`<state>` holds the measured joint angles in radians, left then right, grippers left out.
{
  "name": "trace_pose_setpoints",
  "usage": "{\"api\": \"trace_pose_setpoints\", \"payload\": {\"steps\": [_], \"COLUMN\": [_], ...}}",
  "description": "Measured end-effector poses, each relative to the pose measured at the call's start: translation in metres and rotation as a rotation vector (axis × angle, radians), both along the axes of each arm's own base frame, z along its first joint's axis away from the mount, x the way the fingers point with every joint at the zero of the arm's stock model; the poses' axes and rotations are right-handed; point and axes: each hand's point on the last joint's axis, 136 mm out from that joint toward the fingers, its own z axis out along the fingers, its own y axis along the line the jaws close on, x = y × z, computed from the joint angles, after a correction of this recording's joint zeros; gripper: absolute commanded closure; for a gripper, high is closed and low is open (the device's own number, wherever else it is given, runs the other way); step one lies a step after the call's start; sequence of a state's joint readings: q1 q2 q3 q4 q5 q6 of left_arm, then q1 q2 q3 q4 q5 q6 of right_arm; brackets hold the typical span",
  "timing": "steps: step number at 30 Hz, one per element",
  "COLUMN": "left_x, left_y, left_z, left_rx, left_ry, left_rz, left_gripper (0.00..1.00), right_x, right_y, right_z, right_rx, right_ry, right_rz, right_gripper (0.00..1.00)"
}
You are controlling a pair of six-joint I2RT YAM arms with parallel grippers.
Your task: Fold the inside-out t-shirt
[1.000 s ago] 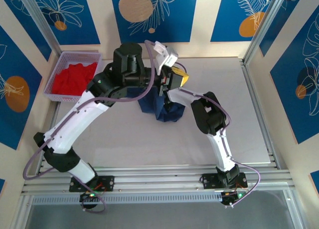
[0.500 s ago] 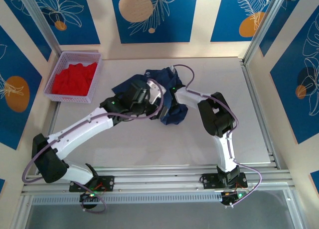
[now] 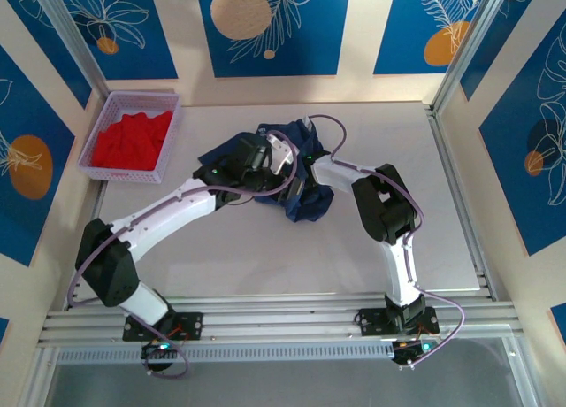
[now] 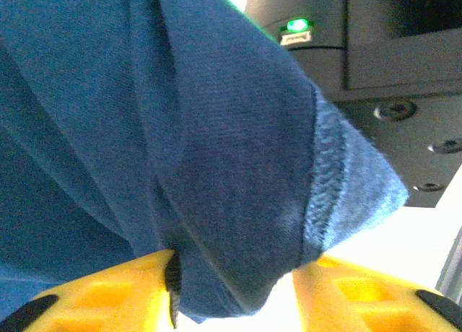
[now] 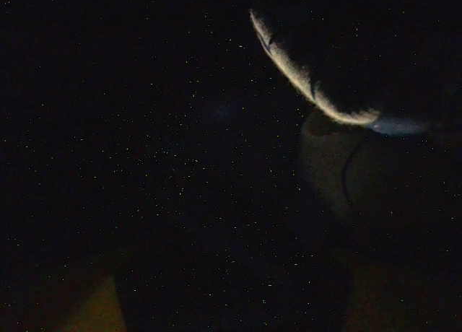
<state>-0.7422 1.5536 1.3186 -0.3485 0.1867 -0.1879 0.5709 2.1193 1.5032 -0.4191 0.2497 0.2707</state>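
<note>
The inside-out t-shirt, a soft navy knit, lies crumpled in a lumpy heap at the middle of the surface, toward its far edge. The left claw is closed partway, still closing around a thick fold with a stitched seam between its yellow fingers. The right claw is buried in dark cloth; its opening cannot be told.

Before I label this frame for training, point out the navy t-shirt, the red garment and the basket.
navy t-shirt (image 3: pixel 309 207), top view, bunched lower lump.
red garment (image 3: pixel 133 140), top view, its middle.
basket (image 3: pixel 122 172), top view, near wall.
</note>
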Motion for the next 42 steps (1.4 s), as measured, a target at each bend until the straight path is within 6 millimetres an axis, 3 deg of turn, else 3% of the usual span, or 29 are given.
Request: {"api": "trace_pose_setpoints", "payload": {"steps": [6, 7, 14, 20, 26, 34, 42], "left_x": [0.008, 0.009, 0.013, 0.017, 0.017, 0.01, 0.0], "left_y": [0.002, 0.003, 0.011, 0.019, 0.013, -0.001, -0.01], "left_z": [0.01, 0.011, 0.019, 0.059, 0.102, 0.133, 0.151], "left_rx": [-0.042, -0.046, -0.057, -0.091, -0.155, -0.222, -0.269], "left_ry": [0.002, 0.001, -0.012, -0.08, -0.144, -0.148, -0.116], "left_rz": [0.007, 0.006, 0.015, 0.021, -0.015, -0.096, -0.164], "left_gripper": [0.99, 1.0, 1.0, 1.0, 1.0, 1.0, 1.0], "right_x": [0.0, 0.0, -0.002, -0.023, -0.035, -0.029, -0.009], "right_y": [0.0, -0.001, -0.002, -0.004, 0.009, 0.011, 0.014], "right_z": [0.0, -0.001, -0.001, -0.001, -0.001, -0.003, 0.003], "right_rx": [0.0, 0.0, 0.009, 0.017, 0.002, -0.058, -0.127], "right_ry": [-0.001, -0.001, -0.014, -0.047, -0.101, -0.209, -0.312], "right_rz": [-0.001, -0.001, -0.001, 0.032, 0.086, 0.118, 0.172], "right_gripper": [0.35, 0.35, 0.35, 0.34, 0.32, 0.24, 0.23]}}
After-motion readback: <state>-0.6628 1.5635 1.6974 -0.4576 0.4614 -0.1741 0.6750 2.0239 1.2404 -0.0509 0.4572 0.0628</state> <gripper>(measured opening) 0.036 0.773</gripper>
